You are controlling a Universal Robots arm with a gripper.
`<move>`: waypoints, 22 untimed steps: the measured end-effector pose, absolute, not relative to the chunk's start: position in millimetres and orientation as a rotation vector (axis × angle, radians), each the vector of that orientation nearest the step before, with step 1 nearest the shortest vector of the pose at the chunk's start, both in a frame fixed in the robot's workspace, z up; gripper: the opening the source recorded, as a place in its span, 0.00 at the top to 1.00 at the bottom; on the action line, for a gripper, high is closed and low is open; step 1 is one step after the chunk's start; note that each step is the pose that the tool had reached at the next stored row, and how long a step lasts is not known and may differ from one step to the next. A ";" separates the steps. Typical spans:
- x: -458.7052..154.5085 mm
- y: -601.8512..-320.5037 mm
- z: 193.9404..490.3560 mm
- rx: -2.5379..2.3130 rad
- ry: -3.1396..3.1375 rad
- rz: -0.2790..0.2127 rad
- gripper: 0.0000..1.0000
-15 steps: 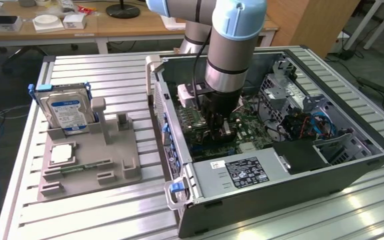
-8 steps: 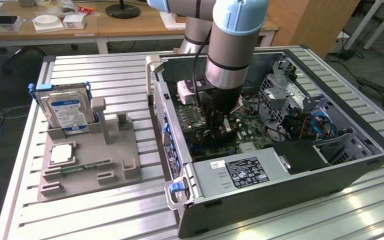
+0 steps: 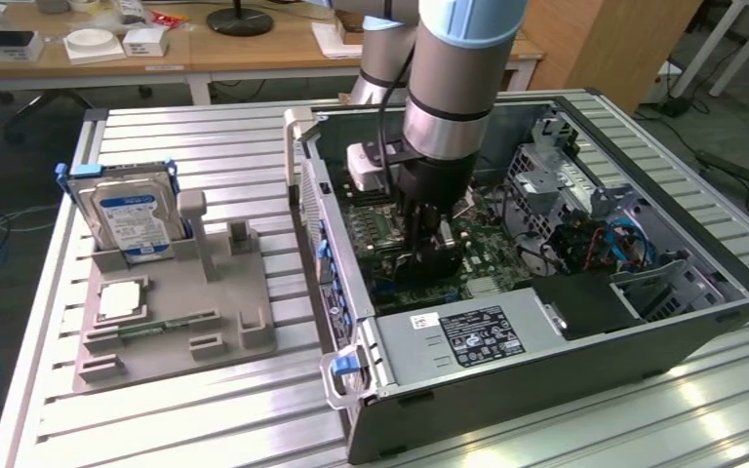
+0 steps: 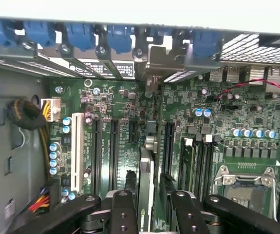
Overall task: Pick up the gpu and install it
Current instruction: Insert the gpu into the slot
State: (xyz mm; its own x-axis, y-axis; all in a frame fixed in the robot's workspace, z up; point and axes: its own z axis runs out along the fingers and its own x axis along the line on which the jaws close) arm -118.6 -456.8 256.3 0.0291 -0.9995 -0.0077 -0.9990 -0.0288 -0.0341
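Deep inside the open case [image 3: 635,331], the gpu [image 4: 146,170] stands on edge in a board [image 4: 130,102] slot. Its silver bracket [image 4: 152,61] meets the rear wall beneath the blue latches [image 4: 81,36]. The gripper [image 4: 148,197] straddles the card's near end with its jaws partly open, and a sliver of green board shows between the card and one finger [image 4: 181,209].

Empty black slots run parallel close on both sides of the card. A white slot [image 4: 75,151] lies further out, and the CPU socket [image 4: 242,183] lies on the other side.

In the exterior view the arm [image 3: 459,78] comes down from 12 o'clock into the middle of the case. The power supply [image 3: 466,336] is at 6 o'clock of the gripper [image 3: 433,249], and drive cages and blue cables [image 3: 622,239] are at 3 o'clock. Little room is left around the wrist.

At 9 o'clock of the case, well apart on the slatted table [image 3: 687,409], a grey fixture [image 3: 238,336] holds an upright hard drive [image 3: 128,214].
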 end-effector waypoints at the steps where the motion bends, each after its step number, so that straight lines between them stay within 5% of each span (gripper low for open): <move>1: -118.6 -456.8 258.7 -2.232 2.168 -0.029 0.67; 11: -118.6 -456.8 281.7 -2.230 2.166 -0.033 0.67; 18: -118.6 -456.8 281.8 -2.230 2.166 -0.033 0.90; 22: -118.6 -456.8 281.8 -2.230 2.166 -0.033 0.90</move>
